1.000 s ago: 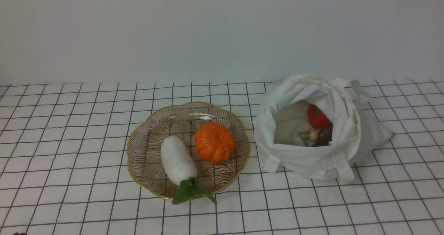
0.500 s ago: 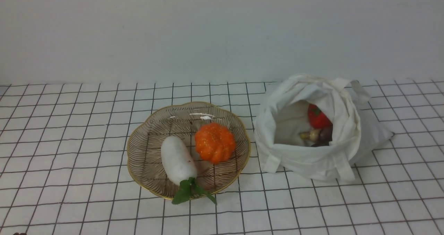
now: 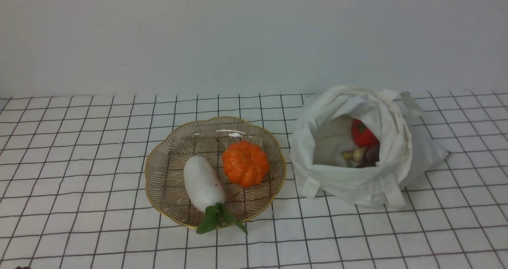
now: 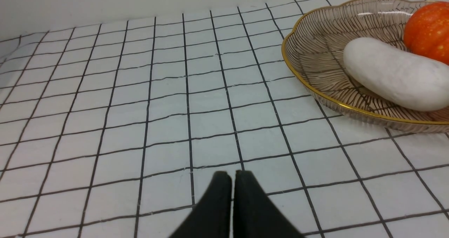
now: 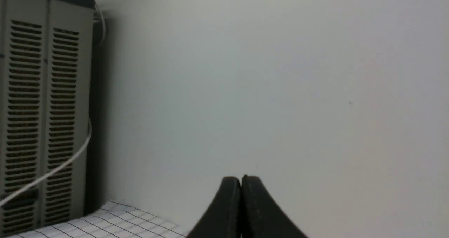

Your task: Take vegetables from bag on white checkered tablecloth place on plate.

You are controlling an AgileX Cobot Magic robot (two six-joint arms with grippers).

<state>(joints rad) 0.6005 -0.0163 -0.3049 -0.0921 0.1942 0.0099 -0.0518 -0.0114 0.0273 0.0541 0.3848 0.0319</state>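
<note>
The table is covered by a white tablecloth (image 3: pixel 79 150) ruled with thin black lines into small squares. Directly on it sit a gold-rimmed plate (image 3: pixel 166 170) at centre and, just beside it to the right, an open white bag (image 3: pixel 349 181).

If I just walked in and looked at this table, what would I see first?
Probably the bright orange pumpkin sitting in the gold-rimmed plate near the middle of the tablecloth, right next to a long white radish with green leaves. Then the floppy white bag to the plate's right, open on top, with a red pepper and small brownish pieces peeking out.
</note>
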